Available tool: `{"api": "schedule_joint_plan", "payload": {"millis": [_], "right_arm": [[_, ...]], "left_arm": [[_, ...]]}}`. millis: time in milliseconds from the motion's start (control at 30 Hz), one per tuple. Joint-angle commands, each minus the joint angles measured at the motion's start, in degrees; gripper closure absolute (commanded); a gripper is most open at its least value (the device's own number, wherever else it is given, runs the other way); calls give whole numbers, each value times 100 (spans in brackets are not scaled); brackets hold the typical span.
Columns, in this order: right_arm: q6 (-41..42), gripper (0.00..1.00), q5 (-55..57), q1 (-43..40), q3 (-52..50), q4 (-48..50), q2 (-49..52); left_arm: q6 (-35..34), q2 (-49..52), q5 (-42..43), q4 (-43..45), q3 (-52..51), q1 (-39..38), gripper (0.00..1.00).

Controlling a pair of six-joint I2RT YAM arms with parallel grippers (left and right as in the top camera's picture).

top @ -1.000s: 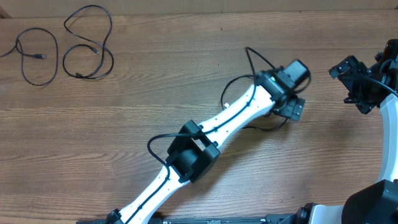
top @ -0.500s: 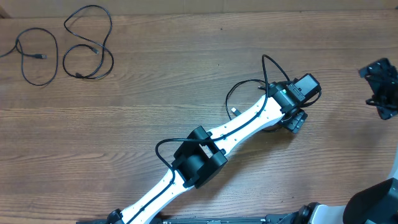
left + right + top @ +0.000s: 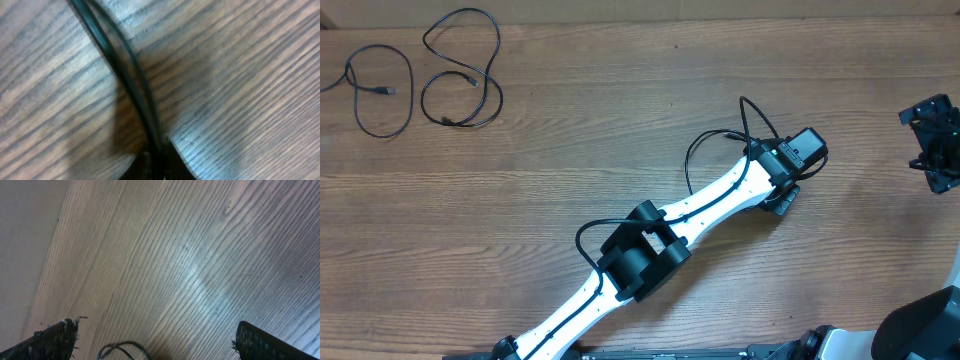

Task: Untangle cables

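Note:
Two cables lie apart as loose loops at the far left of the table, one (image 3: 378, 92) near the edge and one (image 3: 462, 68) beside it. My left gripper (image 3: 782, 198) is low over the wood right of centre, under its wrist. In the left wrist view two thin black strands of a third cable (image 3: 117, 75) run down into the left gripper (image 3: 156, 161), which is shut on them. My right gripper (image 3: 932, 145) hangs at the table's right edge; its fingers (image 3: 55, 340) stand wide open with nothing between them.
The left arm (image 3: 650, 250) stretches diagonally from the front edge to right of centre, its own thicker black wire (image 3: 745, 120) arching above the wrist. A thin black loop (image 3: 122, 349) shows at the bottom of the right wrist view; I cannot tell what it belongs to.
The left gripper has closed on the cable strands after moving down. The right gripper has drawn back toward the right edge and stayed open.

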Motion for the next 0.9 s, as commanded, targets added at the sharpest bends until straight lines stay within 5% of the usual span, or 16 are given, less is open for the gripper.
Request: {"api": "schedule_joint_plan", "payload": {"millis": [0, 333, 867], "right_arm": [[22, 0, -28, -13, 144, -11, -90], [22, 0, -28, -13, 144, -42, -90], [24, 0, -31, -9, 144, -37, -90]], "left_arm": [[20, 120, -39, -55, -63, 17, 96], [22, -717, -1027, -1285, 433, 748, 96], [55, -3923, -1838, -2446, 439, 3215, 96]]}}
